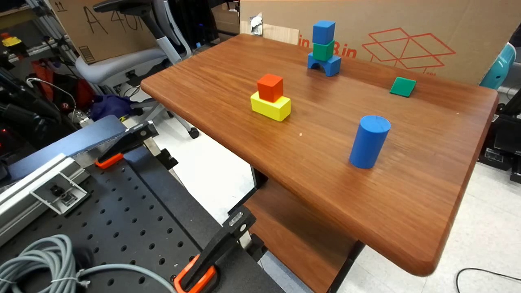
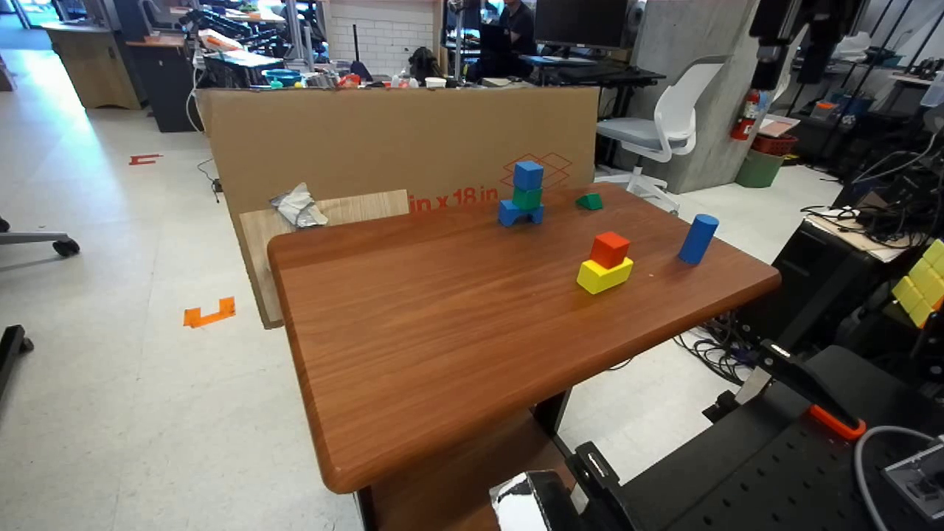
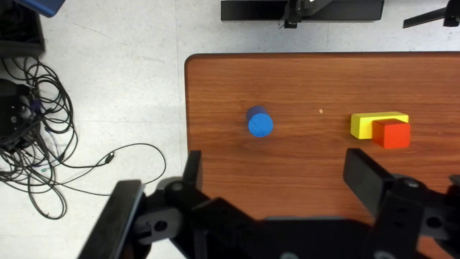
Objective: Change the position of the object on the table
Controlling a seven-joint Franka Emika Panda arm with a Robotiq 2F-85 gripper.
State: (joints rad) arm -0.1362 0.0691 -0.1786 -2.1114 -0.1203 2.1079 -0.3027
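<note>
Wrist view: jaws wide apart; blue cyl [image 3: 260, 122] upright on tbl [image 3: 309, 158].

Bright indoor light, glare on the floor [image 2: 118, 280], gripper [image 3: 276, 167] perhaps out of focus.

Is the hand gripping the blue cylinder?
No: in the wrist view the hand is open and apart from the blue cylinder, which stands on the table.

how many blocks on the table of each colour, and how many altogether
Blue: 3 (blue cube, blue arch, blue cylinder)
Green: 2 (green block, green wedge)
Red: 1 (red cube)
Yellow: 1 (yellow block)
Total: 7
</note>
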